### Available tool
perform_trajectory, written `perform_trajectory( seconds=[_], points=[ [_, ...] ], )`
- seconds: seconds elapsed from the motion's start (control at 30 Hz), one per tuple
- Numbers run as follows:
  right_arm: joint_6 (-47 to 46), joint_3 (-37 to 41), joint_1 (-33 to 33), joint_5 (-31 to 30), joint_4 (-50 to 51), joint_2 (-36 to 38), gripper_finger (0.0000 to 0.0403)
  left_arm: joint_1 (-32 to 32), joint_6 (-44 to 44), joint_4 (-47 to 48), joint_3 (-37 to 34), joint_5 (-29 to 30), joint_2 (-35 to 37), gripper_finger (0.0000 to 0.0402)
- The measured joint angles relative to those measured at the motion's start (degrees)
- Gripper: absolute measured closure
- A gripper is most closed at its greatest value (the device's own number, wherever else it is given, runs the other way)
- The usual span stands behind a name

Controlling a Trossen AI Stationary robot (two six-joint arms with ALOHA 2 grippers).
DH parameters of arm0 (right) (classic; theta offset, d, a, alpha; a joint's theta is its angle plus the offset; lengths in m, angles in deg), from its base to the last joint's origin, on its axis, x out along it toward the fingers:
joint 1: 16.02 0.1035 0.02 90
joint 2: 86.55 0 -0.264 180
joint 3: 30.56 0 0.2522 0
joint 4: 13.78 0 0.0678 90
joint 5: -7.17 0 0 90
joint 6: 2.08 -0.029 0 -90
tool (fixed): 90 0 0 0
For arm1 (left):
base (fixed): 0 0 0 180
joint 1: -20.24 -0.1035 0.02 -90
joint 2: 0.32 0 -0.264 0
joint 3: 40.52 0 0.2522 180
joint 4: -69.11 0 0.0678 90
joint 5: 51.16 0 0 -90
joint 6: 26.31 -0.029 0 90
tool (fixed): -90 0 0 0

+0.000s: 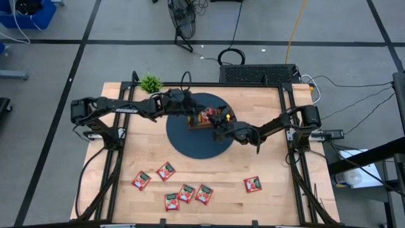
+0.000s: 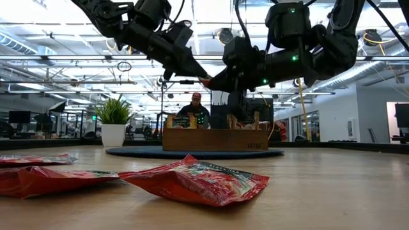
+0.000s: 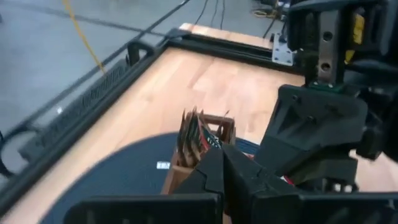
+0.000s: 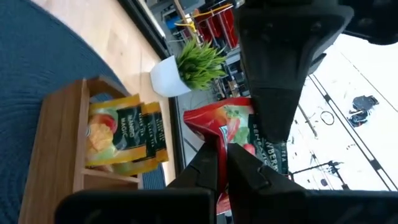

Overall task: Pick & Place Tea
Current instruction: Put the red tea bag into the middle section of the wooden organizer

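Observation:
A red tea sachet [image 4: 214,121] hangs in the air above the wooden tray [image 1: 212,119], between my two grippers. My left gripper [image 2: 199,77] comes from the table's left, and my right gripper [image 2: 212,82] comes from the right. Their tips meet at the sachet [image 2: 206,81], and both are shut on it. The tray [image 2: 214,138] stands on a round dark blue mat [image 1: 186,139]. Yellow-and-green sachets [image 4: 121,134] stand upright in it. Several red sachets [image 1: 185,193] lie flat on the table near its front edge. My left gripper has the red sachet by the side away from my right gripper; its dark fingers [image 4: 273,106] lie over the sachet's printed face. It slants slightly down from the table's left. Its own view hides the place of contact behind the fingers. My right gripper pinches the sachet's near edge [image 4: 216,138] between its two fingers. The fingers come level from the table's right. The sachet is lifted clear above the tray.
A small potted plant [image 1: 150,82] stands at the mat's far left. One red sachet [image 1: 253,184] lies apart at the front right. Black rails [image 1: 288,136] run along the table's sides. A person [image 2: 195,108] sits in the room behind the table.

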Motion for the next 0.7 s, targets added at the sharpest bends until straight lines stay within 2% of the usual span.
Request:
perform_trajectory(
  seconds=[0.17,0.3,0.43,0.53,0.63,0.7],
  points=[
    [-2.4,-0.2,1.2,-1.1,-0.4,0.2,0.0388,0.2,-8.7,0.8,0.0,2.2,2.0,0.0398],
    [-12.7,-0.1,2.8,-3.1,0.8,0.2,0.0364,0.4,-21.6,1.1,0.0,7.0,3.5,0.0399],
    [-23.3,0.0,4.2,-3.9,4.7,0.2,0.0356,0.5,-37.1,1.8,0.0,7.2,3.5,0.0399],
    [-27.9,0.3,5.0,-4.3,11.3,2.0,0.0357,0.1,-41.7,0.4,0.0,1.8,2.9,0.04],
    [-31.2,1.3,5.1,-4.3,15.8,5.2,0.0363,-1.5,-39.3,-2.2,0.0,-5.9,2.4,0.04],
    [-31.8,2.4,5.1,-5.8,16.9,8.5,0.0367,-2.6,-37.9,-3.8,0.1,-8.7,1.3,0.04]
  ],
)
